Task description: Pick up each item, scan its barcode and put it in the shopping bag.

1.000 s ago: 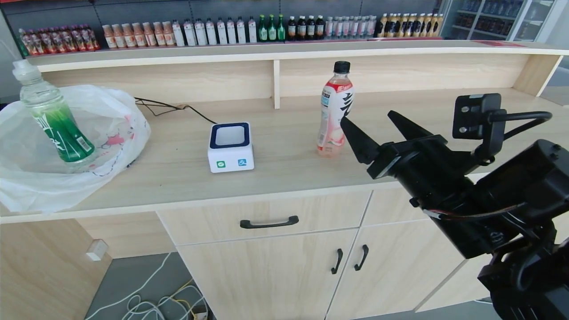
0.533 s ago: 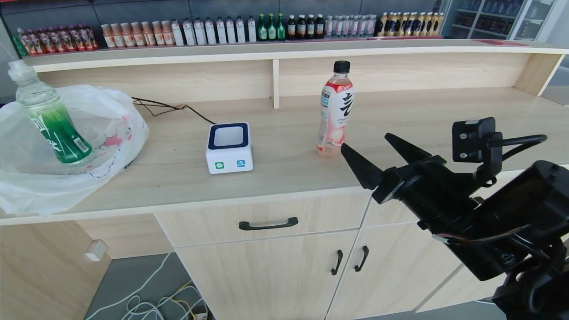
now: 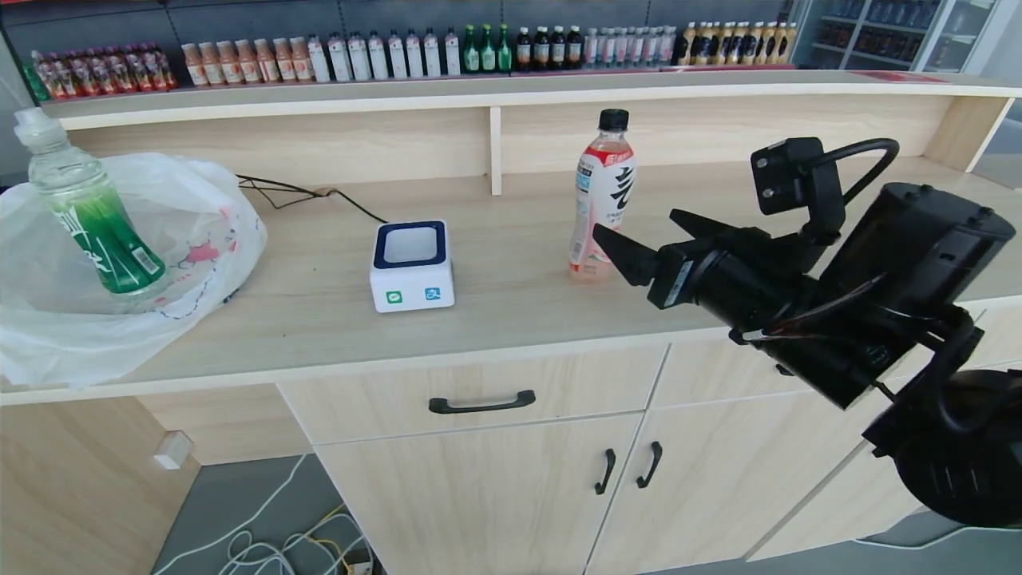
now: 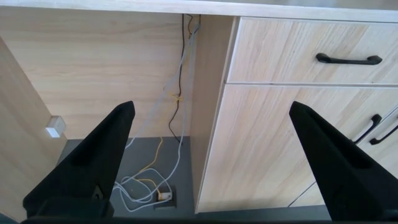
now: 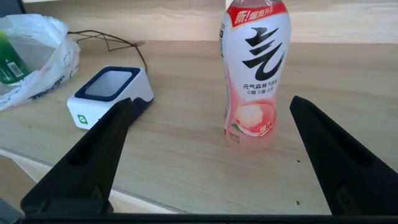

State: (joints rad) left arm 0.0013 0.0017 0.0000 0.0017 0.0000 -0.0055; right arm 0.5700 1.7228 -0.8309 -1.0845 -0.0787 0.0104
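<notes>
A pink-labelled drink bottle (image 3: 600,200) with a black cap stands upright on the wooden counter (image 3: 511,311). My right gripper (image 3: 636,227) is open just in front of it and to its right, at label height; the bottle (image 5: 255,81) stands a little beyond the right gripper (image 5: 211,104), apart from both fingers. A white barcode scanner (image 3: 412,265) (image 5: 112,93) sits mid-counter. At the far left a translucent shopping bag (image 3: 184,231) holds a green-labelled bottle (image 3: 88,212), tilted. My left gripper (image 4: 211,106) hangs open below the counter, facing the cabinet fronts.
A black cable (image 3: 303,192) runs from the scanner toward the back wall. A raised shelf (image 3: 495,96) with a vertical divider (image 3: 497,152) backs the counter, with rows of bottles (image 3: 415,56) behind. Drawers and doors with black handles (image 3: 482,402) sit below; loose cables (image 4: 149,186) lie on the floor.
My right gripper shifted slightly down and sideways, staying near the pink bottle. Bottles, scanner and bag have stayed put.
</notes>
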